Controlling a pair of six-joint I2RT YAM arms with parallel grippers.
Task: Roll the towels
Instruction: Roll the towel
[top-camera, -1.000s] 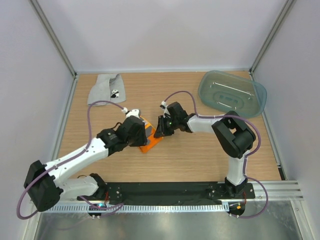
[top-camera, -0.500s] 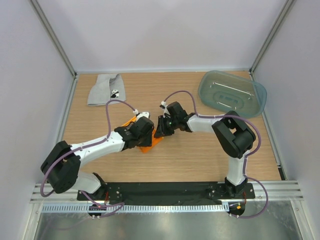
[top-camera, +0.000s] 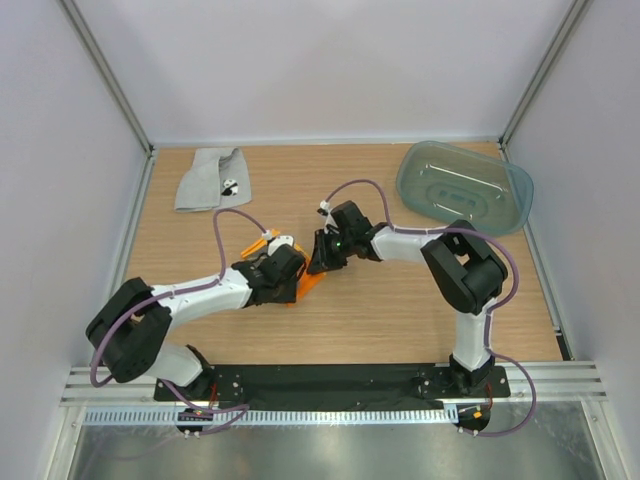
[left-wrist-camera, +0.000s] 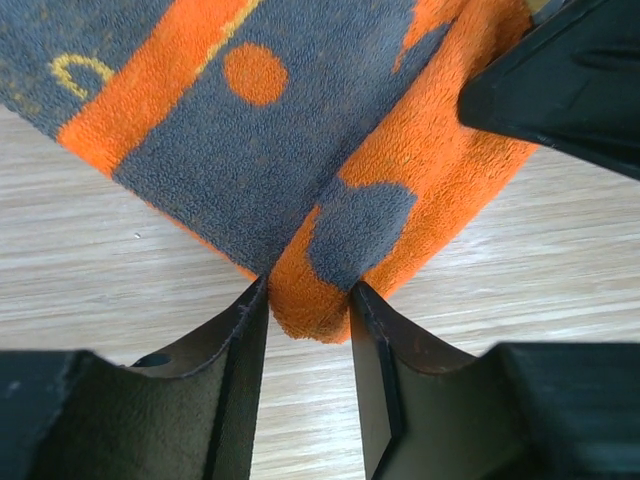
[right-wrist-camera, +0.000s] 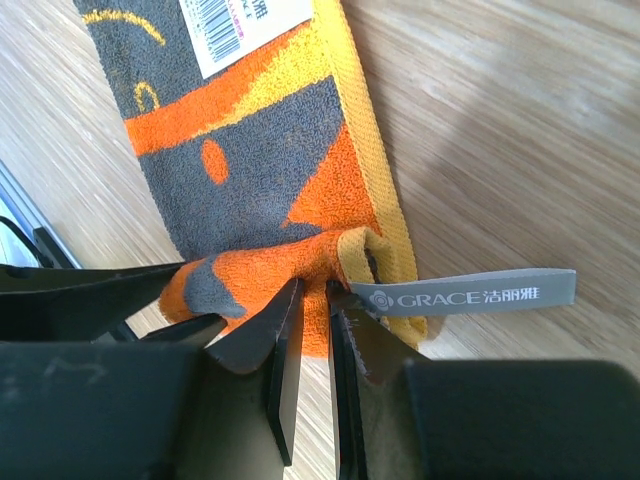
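Note:
The orange towel (top-camera: 309, 284) with a dark grey pattern lies mid-table, partly rolled along one edge. My left gripper (top-camera: 291, 273) comes from the left. In the left wrist view, the left gripper (left-wrist-camera: 308, 300) is closing on the near end of the roll of the orange towel (left-wrist-camera: 250, 150), which presses against both fingertips. My right gripper (top-camera: 322, 262) meets it from the right. In the right wrist view, the right gripper (right-wrist-camera: 315, 290) is shut on the other end of the orange towel (right-wrist-camera: 240, 170), beside a grey "GRACE" tag (right-wrist-camera: 470, 295). The grey towel (top-camera: 205, 178) lies flat at the back left.
A translucent blue-green tub (top-camera: 465, 187) sits upright at the back right. A small black-and-white label (top-camera: 229, 186) lies on the grey towel. Metal frame posts and white walls close in the table on three sides.
My left arm has lowered its gripper onto the towel's roll end. An orange corner now shows behind it. The right gripper has barely moved.

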